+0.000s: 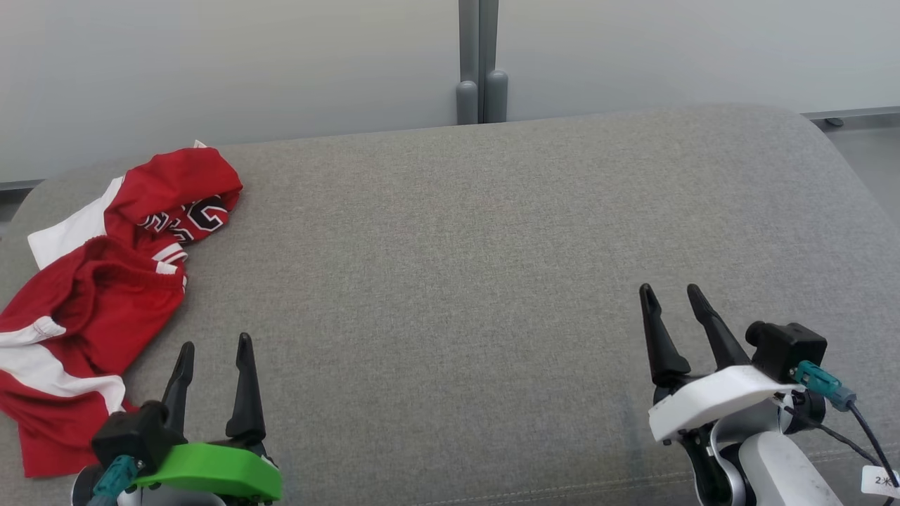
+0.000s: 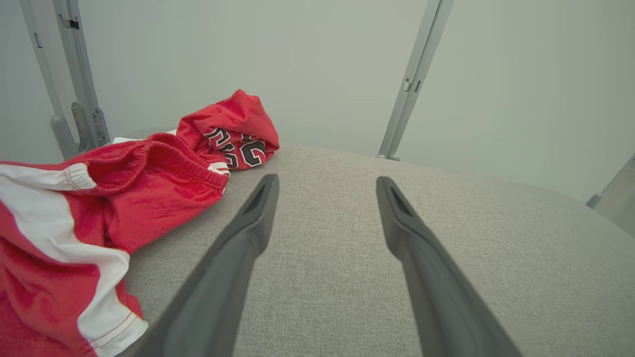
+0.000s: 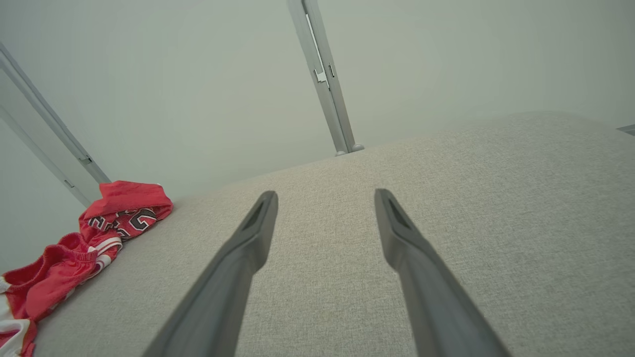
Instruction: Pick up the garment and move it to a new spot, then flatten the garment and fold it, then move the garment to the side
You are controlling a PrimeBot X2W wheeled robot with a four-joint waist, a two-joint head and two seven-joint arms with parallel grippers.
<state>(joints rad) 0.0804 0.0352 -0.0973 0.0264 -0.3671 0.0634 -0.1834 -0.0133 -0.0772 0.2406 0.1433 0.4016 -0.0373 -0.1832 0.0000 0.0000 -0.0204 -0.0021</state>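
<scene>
Garment (image 1: 98, 295) crumpled at frame left, not picked up. Left end effector (image 1: 215, 343), right end effector (image 1: 669, 288) wide open, empty. All steps left.

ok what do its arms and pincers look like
Left pincer: green mount. Right pincer: white mount, pale forearm. Each has two long tapered black fingers, a black camera block and a teal plug; the right's black cable carries a white tag.
</scene>
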